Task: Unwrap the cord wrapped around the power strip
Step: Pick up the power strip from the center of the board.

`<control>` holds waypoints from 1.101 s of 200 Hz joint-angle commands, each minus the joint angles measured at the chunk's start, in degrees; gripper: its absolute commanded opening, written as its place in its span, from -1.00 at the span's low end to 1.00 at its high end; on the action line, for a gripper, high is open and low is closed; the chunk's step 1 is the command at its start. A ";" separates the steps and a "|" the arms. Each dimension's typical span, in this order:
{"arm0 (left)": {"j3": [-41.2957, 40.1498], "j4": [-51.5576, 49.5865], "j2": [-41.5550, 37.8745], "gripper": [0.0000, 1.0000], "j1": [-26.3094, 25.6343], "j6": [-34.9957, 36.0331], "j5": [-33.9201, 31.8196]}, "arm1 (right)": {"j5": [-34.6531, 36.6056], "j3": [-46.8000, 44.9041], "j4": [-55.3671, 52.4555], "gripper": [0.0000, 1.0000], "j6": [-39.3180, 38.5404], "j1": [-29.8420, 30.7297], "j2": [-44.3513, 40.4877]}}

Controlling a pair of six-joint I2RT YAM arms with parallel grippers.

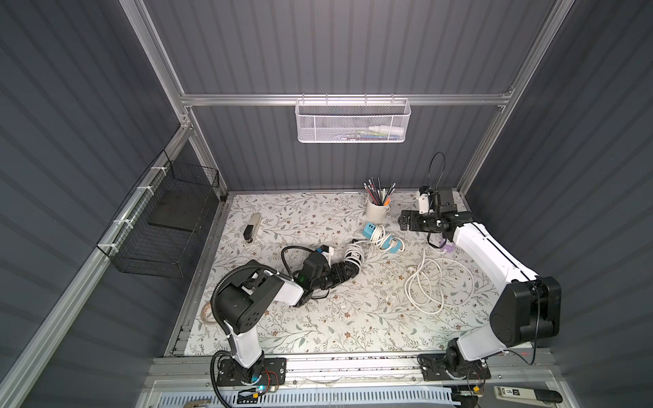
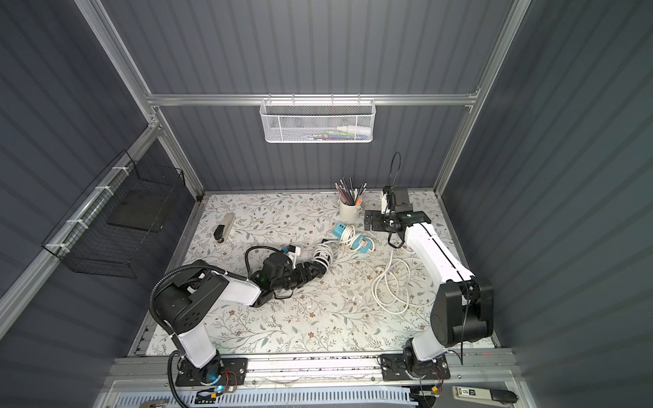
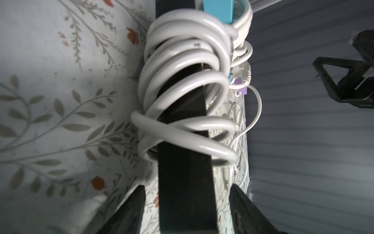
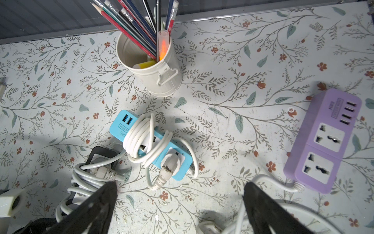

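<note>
left tool (image 3: 187, 188): jaws partway apart, one on each side of the black strip (image 3: 178, 172); gaps show on both sides, so no grip yet.
right tool (image 4: 181, 185): spread wide, empty, hanging over the desk (image 4: 242, 60) just below the blue strip (image 4: 117, 131) in the right wrist view.
task thing: the black strip with the white cord (image 3: 182, 20) coiled in many loose loops sits mid-frame in both top views. The blue strip, also wrapped, is just up-right of it. The purple strip (image 4: 303, 125), right edge of the right wrist view, has no wraps.
risk, pinch: loops hang close above the left tool's fingers (image 3: 129, 210). A clamp placed higher would likely trap cord against the strip and lock the wraps.
risk, bundle slip: the loops look slack and overlapped, so a pull on the wrong strand may tighten the coil or slide it off as one clump.
risk, drag: if the strip isn't pinned, pulling the cord probably drags or spins it.
risk, snag: the blue strip's plug (image 4: 170, 162) sits in its own socket. Any strand crossing there could tow it along; can't tell if the cords cross.
risk, collision: the pencil cup (image 4: 157, 81) stands near the blue strip, so a wide right-arm sweep could tip it.
</note>
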 commanded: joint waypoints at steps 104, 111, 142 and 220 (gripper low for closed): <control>3.09 4.52 3.66 0.10 -0.68 -1.13 -2.23 | -0.31 -0.56 0.34 0.98 0.68 0.34 -0.23; 3.05 4.61 3.75 0.09 -0.77 -1.25 -2.23 | -0.35 -0.58 0.37 0.98 0.65 0.40 -0.24; 3.28 4.61 4.03 -0.04 -0.75 -1.05 -2.24 | -0.62 -0.41 0.62 0.98 0.82 0.45 0.07; 4.04 3.72 4.62 -1.00 -0.72 -0.29 -2.37 | -0.89 -1.11 1.18 0.98 0.84 0.68 -0.02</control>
